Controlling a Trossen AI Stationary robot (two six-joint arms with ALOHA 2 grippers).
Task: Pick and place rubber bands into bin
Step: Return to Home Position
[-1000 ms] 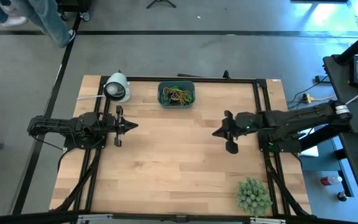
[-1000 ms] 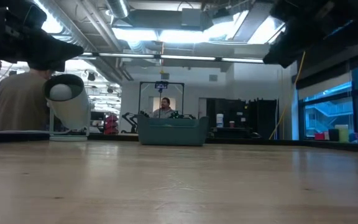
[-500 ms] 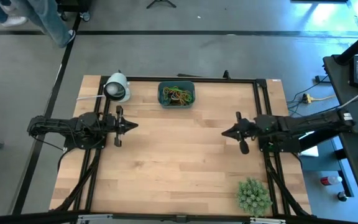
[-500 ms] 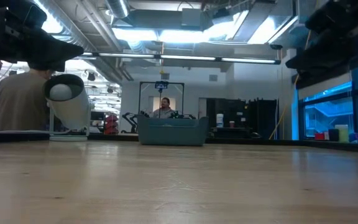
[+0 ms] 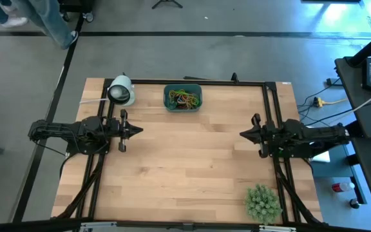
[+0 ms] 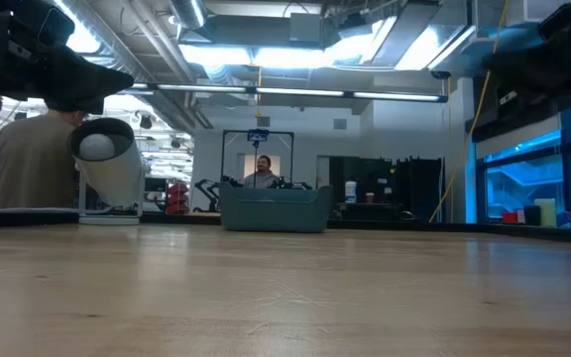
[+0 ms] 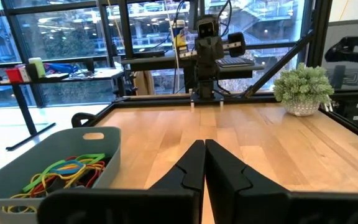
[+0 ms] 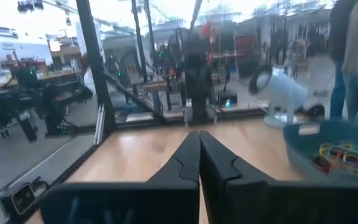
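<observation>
Left pincer (image 5: 139, 129) and right pincer (image 5: 242, 134) — both closed — hang near opposite table (image 5: 185, 169) edges.

bin (image 5: 165, 98): plain teal-blue
rubber bands (image 5: 184, 99) in the bin: red, orange, yellow, green, some dark
table (image 5: 185, 161): pale wood, striped in planks
cylindrical object (image 5: 121, 91) beside the bin: white, dark round face
plant (image 5: 263, 203): green, whitish pot
left gripper (image 5: 137, 129): black
right gripper (image 5: 243, 134): black

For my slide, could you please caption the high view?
Left gripper and right gripper rest at the sides; rubber bands lie in the bin.
</observation>
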